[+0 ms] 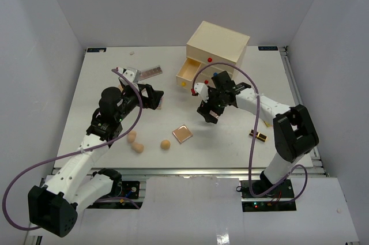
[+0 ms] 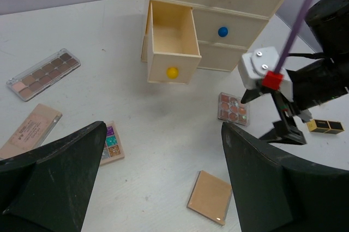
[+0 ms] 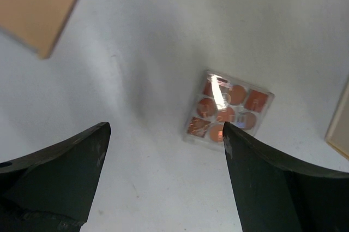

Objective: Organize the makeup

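Observation:
My left gripper (image 1: 154,97) is open and empty above the table left of centre; in its wrist view (image 2: 163,188) a peach square compact (image 2: 210,196) lies between the fingers, and a colourful palette (image 2: 110,143) lies by the left finger. My right gripper (image 1: 208,114) is open and empty, hovering over a clear palette of orange shades (image 3: 229,107) in front of the chest. The compact also shows from above (image 1: 183,134). Three tan sponges (image 1: 138,147) lie near the front. A black-and-gold lipstick (image 1: 261,136) lies at the right. A long brown palette (image 1: 151,72) lies at the back.
A cream four-drawer chest (image 1: 218,43) stands at the back right, its drawer (image 1: 187,71) with the yellow knob pulled open and empty. A pink flat box (image 2: 30,131) lies left of the colourful palette. White walls surround the table.

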